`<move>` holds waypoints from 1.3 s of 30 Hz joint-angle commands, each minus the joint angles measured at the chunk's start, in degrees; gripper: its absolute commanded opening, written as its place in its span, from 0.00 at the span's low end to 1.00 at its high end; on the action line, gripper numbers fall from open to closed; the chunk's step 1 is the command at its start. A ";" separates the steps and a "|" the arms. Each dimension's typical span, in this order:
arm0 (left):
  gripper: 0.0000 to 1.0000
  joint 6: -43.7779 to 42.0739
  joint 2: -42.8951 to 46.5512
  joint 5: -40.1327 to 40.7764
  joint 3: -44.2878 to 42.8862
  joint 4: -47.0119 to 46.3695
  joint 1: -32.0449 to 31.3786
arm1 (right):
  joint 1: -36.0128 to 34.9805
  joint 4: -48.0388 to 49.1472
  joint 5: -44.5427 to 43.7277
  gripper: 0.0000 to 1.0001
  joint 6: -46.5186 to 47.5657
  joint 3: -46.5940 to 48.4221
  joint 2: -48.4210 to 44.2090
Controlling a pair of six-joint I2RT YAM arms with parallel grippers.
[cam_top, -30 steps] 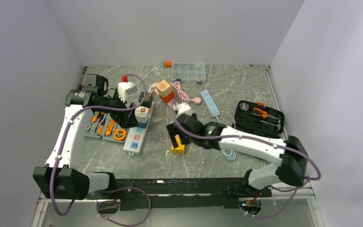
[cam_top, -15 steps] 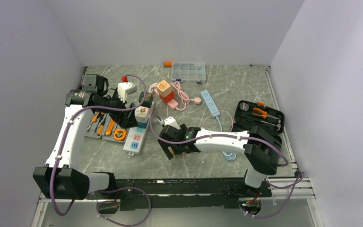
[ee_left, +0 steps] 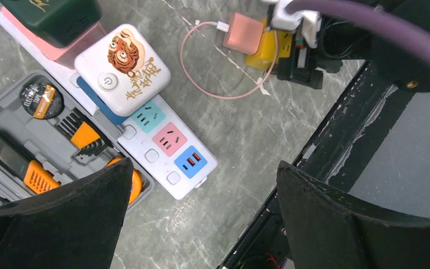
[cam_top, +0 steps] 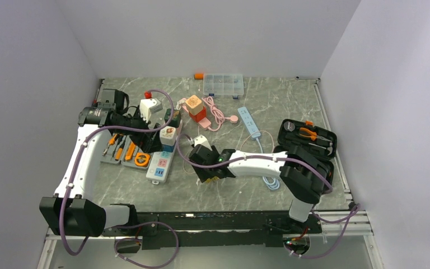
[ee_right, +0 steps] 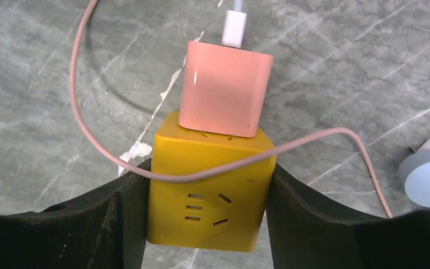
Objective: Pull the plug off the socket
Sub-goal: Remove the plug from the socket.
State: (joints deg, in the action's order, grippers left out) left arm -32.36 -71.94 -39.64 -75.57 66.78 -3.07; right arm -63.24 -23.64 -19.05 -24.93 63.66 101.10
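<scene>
Stretched low over the tabletop [cam_top: 291, 101], my right jaws clamp the yellow cube socket [ee_right: 210, 213] (pink charger [ee_right: 225, 95] plugged on top); my left jaws hang apart above the white power strip [ee_left: 162, 154].

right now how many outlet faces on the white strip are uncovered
3, in a row at the power strip's end: teal face beside the tiger-print cube, pink face next, blue face last. More may hide under that cube and the dark green block.

Marbled table [cam_top: 280, 103] bearing socket [cam_top: 160, 164], yellow cube [ee_right: 213, 224], toolcase [cam_top: 307, 138]
</scene>
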 commanded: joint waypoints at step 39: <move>0.99 -38.02 22.14 8.79 18.81 -23.18 -26.71 | 8.78 10.70 12.10 0.00 5.97 -17.66 -27.51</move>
State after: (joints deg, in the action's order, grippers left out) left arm -68.12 -49.32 -32.73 -59.42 52.36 -25.82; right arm -56.45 -17.56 -9.96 -20.99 44.71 80.12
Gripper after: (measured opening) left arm 0.994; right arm 0.646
